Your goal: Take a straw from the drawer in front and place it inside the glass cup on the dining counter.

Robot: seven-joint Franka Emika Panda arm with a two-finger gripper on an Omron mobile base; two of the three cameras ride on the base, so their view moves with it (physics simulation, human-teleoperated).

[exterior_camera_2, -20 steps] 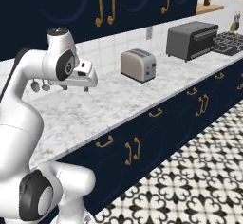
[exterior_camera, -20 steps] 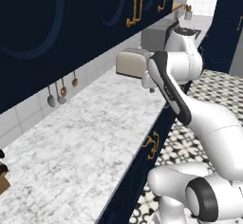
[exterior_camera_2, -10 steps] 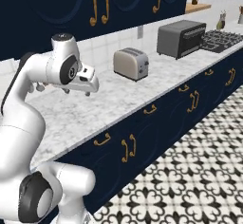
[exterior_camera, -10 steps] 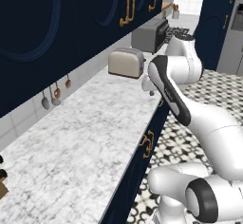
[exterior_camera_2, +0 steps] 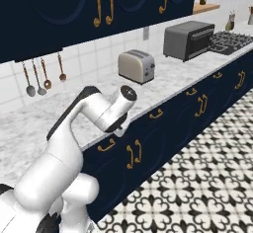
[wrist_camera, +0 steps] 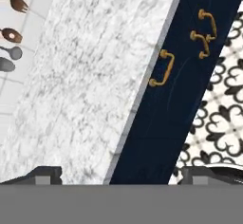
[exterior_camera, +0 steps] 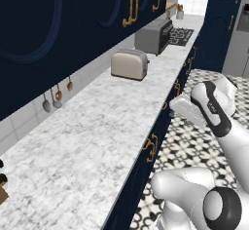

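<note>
Lining up on the drawer [wrist_camera: 156, 99] comes first: it is shut, its flat navy front running just under the marble worktop [wrist_camera: 90, 76] edge, with its small brass handle [wrist_camera: 161, 68] ahead of the tool [wrist_camera: 118, 173] and slightly to one side. The tool's two tips stand well apart, holding nothing. A good approach, I judge, centres the handle between the tips before closing, then pulls straight out from the front. The straw is presumably inside, unseen.

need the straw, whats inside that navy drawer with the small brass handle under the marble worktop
The wide navy-blue drawer with its small brass handle is shut, so its flat front covers the inside. No straw can be seen. The two-finger gripper is open above the worktop edge.
</note>
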